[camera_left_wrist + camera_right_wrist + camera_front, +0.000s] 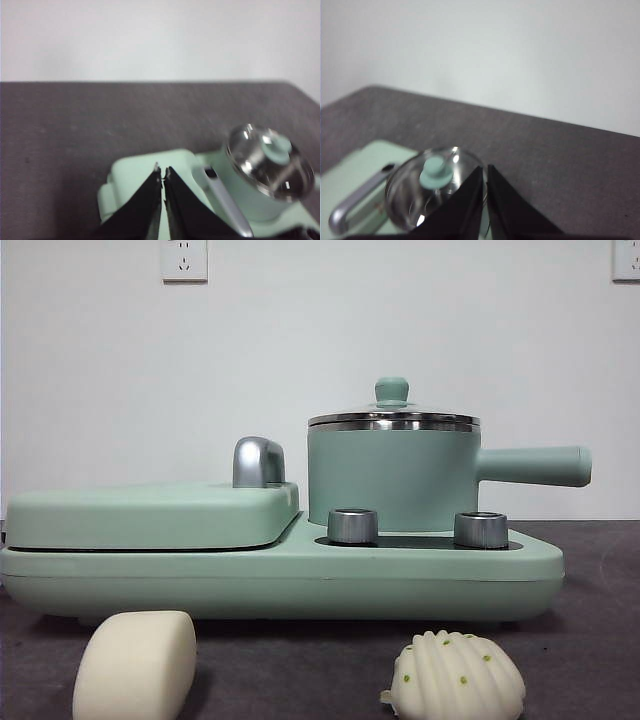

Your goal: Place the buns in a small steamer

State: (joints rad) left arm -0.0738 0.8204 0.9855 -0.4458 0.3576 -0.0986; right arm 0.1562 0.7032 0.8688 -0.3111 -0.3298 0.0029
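Nearest the front camera, a smooth cream block-shaped bun (135, 664) and a ribbed, green-specked shell bun (457, 676) lie well apart on the dark matte table (600, 640), both cut off by the lower edge. Behind them, the mint-green steamer (393, 475) stands lidded on the cooker base (280, 575), its glass lid (432, 187) blurred in both wrist views. The left gripper (163, 171) hovers clenched over the flat griddle cover (137, 172), and the right gripper (484, 170), also clenched, hangs above the steamer, neither holding anything.

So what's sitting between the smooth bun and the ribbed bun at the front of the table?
Nothing. In the front view, only bare dark tabletop separates the smooth bun from the ribbed bun; the green cooker base stands behind that gap.
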